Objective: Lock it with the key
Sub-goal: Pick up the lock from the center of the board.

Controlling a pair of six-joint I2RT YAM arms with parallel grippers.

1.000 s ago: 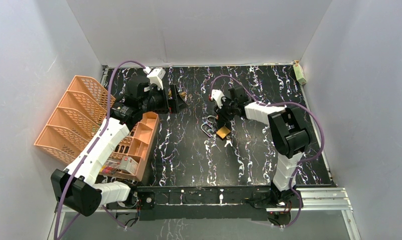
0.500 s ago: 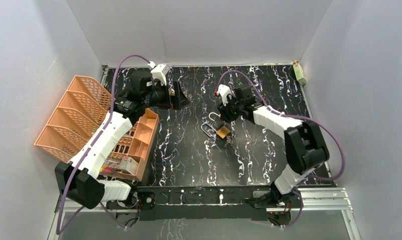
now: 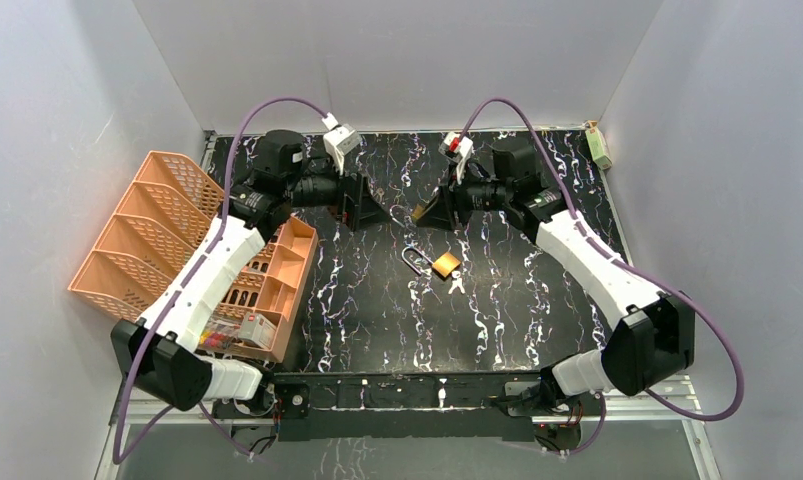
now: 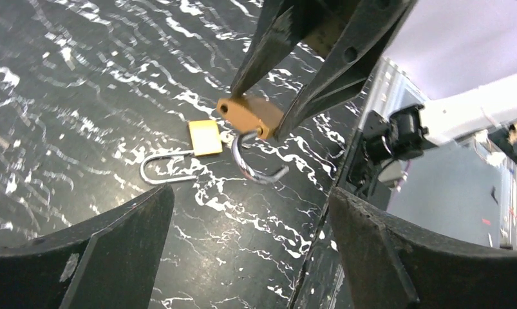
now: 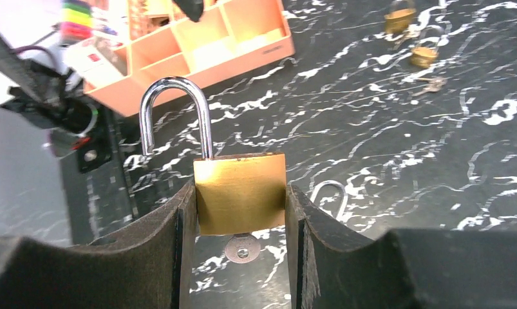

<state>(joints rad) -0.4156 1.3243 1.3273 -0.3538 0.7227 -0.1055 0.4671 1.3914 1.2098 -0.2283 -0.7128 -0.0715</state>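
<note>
Right end effector (image 5: 237, 207) has lifted the open padlock (image 5: 240, 183), squeezing its body mid-frame; left end effector (image 4: 250, 196) gapes empty, nearing the same padlock.

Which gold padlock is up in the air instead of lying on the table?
The brass padlock with the open silver shackle, clamped in the right gripper; the other padlocks lie on the black marbled table.
</note>
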